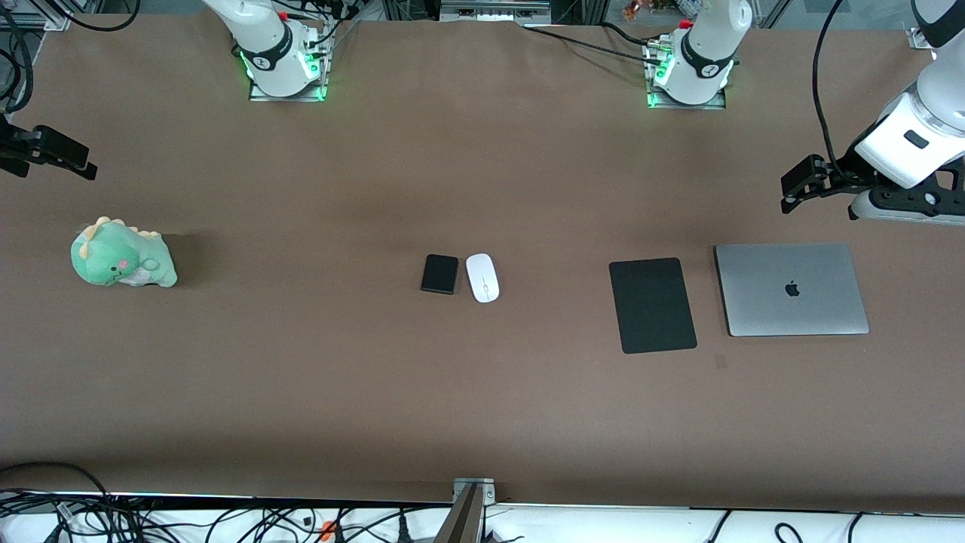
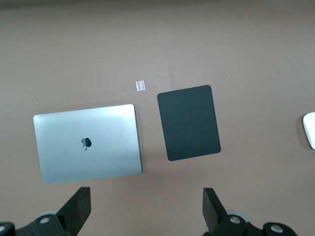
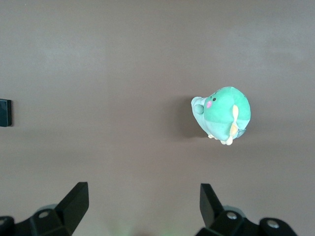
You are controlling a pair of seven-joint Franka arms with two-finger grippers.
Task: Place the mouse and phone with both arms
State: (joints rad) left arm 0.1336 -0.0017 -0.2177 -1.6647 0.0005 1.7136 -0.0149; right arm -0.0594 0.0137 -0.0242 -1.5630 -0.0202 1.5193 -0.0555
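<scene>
Mouse (image 1: 482, 277) and phone (image 1: 439, 274) lie side by side mid-bench, just apart, phone toward the right arm's end. Neither is held.

Left gripper (image 1: 801, 185) hangs released, fingers spread, over bare bench beside the laptop (image 1: 791, 289), at the left arm's end. Right gripper (image 3: 142, 209) also released, fingers wide, up over the right arm's end near the green plush dinosaur (image 1: 123, 254). Both well apart from their targets.

Mouse pad (image 1: 653, 305) sits between mouse and laptop, just beside the laptop.

Risks, as I judge them:
- The two items lie so close that a finger coming down on one could nudge the other.
- Both arms converging mid-bench could clash.
- Glossy mouse shell may slip in a pinch.
- Phone and pad are both black; mixing them up is possible.

Markings: Apple logo on laptop lid; no readable text elsewhere.
</scene>
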